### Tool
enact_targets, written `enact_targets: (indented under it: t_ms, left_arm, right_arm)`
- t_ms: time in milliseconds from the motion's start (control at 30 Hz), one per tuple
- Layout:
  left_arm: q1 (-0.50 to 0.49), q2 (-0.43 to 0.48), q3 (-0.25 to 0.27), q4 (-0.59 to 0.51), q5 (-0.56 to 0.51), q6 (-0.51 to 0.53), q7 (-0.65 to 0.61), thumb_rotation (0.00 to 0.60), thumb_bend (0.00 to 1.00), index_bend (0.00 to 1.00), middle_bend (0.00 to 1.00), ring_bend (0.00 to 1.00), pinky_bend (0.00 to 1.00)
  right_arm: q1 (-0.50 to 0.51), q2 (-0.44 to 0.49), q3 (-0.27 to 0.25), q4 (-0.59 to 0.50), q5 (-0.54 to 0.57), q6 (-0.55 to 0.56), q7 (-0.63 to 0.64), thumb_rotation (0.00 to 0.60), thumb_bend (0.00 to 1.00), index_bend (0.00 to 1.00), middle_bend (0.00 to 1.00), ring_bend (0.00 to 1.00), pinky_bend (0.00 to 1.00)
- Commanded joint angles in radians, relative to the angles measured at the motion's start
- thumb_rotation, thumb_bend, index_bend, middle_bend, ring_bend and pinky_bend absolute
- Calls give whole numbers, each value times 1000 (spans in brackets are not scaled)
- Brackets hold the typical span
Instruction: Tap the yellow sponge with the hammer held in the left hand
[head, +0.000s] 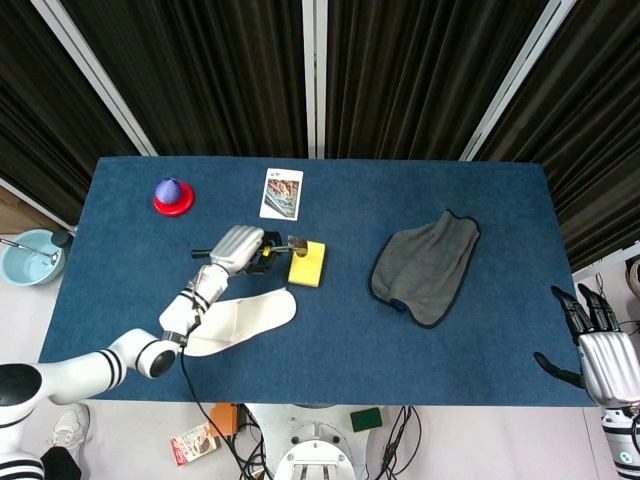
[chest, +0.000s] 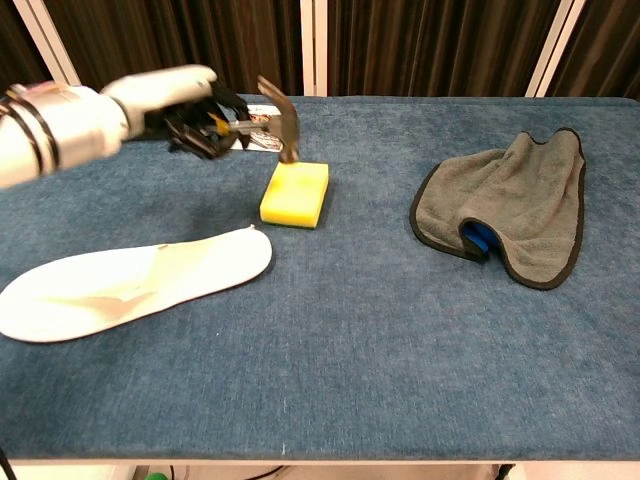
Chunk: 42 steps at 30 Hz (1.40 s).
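The yellow sponge (head: 307, 263) (chest: 296, 193) lies flat on the blue table near its middle. My left hand (head: 240, 248) (chest: 185, 108) grips the handle of a small hammer (head: 283, 243) (chest: 274, 118). The hammer's dark head hangs in the air just above the sponge's far left edge, clear of it. My right hand (head: 596, 348) rests off the table's right front corner, fingers spread, holding nothing; the chest view does not show it.
A white insole (head: 238, 320) (chest: 120, 284) lies at the front left. A grey cloth (head: 427, 266) (chest: 507, 203) covers something blue at the right. A picture card (head: 281, 193) and a purple object on a red disc (head: 173, 196) sit at the back.
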<state>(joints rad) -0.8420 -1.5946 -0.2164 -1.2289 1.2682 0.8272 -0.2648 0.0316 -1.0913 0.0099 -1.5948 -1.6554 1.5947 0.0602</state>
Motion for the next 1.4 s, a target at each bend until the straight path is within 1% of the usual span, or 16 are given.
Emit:
enact_targets:
  t_ms: [33, 200, 333, 400, 500, 533, 600, 700, 733, 800, 867, 1000, 1067, 1133, 1267, 1400]
  left_arm:
    - [31, 18, -1, 13, -28, 6, -17, 600, 1000, 905, 916, 892, 929]
    - [58, -24, 13, 119, -82, -17, -15, 600, 1000, 881, 895, 864, 897]
    - [71, -51, 37, 197, -97, -42, 17, 600, 1000, 793, 821, 788, 811]
    - [75, -56, 43, 213, -100, -49, 29, 600, 1000, 719, 763, 722, 755]
    - [84, -51, 50, 215, -96, -54, 36, 600, 1000, 517, 618, 545, 604]
    - [87, -43, 54, 208, -92, -59, 37, 600, 995, 411, 526, 451, 520]
    - [93, -27, 59, 192, -85, -57, 48, 600, 899, 261, 372, 302, 386]
    - [113, -9, 61, 162, -72, -6, 79, 588, 559, 125, 198, 136, 228]
    - [124, 0, 63, 146, -67, 16, 94, 563, 484, 108, 166, 104, 201]
    - [139, 23, 69, 113, -65, 37, 121, 512, 418, 94, 138, 76, 182]
    - [157, 61, 76, 65, -72, 57, 166, 500, 385, 86, 135, 71, 178]
    - [206, 168, 91, -72, -110, 94, 258, 515, 339, 84, 135, 72, 153]
    - [234, 217, 95, -133, -124, 126, 284, 552, 325, 85, 135, 72, 155]
    - [279, 266, 94, -186, -133, 198, 306, 597, 318, 93, 144, 75, 157]
    - [382, 347, 103, -256, -116, 368, 325, 600, 315, 139, 179, 107, 160]
    - [502, 422, 143, -308, -63, 533, 325, 600, 315, 165, 191, 108, 159]
  right_arm:
    - [2, -3, -1, 4, 1, -6, 4, 600, 150, 28, 155, 4, 112]
    - [9, -9, -2, 11, -3, -16, 11, 600, 150, 28, 155, 4, 112]
    - [12, -10, -2, 9, -5, -20, 9, 600, 151, 28, 155, 3, 112]
    - [13, -9, -2, 7, -6, -20, 8, 600, 151, 28, 154, 4, 112]
    - [13, -8, -2, 3, -7, -19, 5, 600, 150, 28, 155, 3, 112]
    - [12, -7, -2, 1, -8, -18, 4, 600, 150, 28, 155, 4, 112]
    - [10, -5, -4, -2, -11, -14, 1, 600, 150, 27, 155, 4, 112]
    - [6, -2, -5, -5, -11, -7, 0, 600, 150, 28, 155, 4, 112]
    - [4, -1, -5, -5, -11, -6, 0, 600, 150, 28, 155, 4, 112]
    - [2, 0, -6, -4, -11, -3, 3, 600, 151, 27, 155, 4, 112]
    - [0, 1, -5, -1, -7, 0, 8, 600, 150, 28, 155, 4, 112]
    - [-2, 5, 0, 12, 10, -2, 35, 600, 150, 28, 155, 4, 112]
    - [-2, 6, 3, 19, 18, -5, 51, 600, 151, 28, 155, 4, 112]
    - [0, 9, 5, 29, 26, -10, 75, 600, 150, 27, 155, 4, 112]
    - [1, 9, 10, 52, 40, -16, 112, 600, 150, 31, 154, 3, 112]
    - [0, -2, 13, 75, 48, -16, 135, 600, 150, 36, 154, 4, 112]
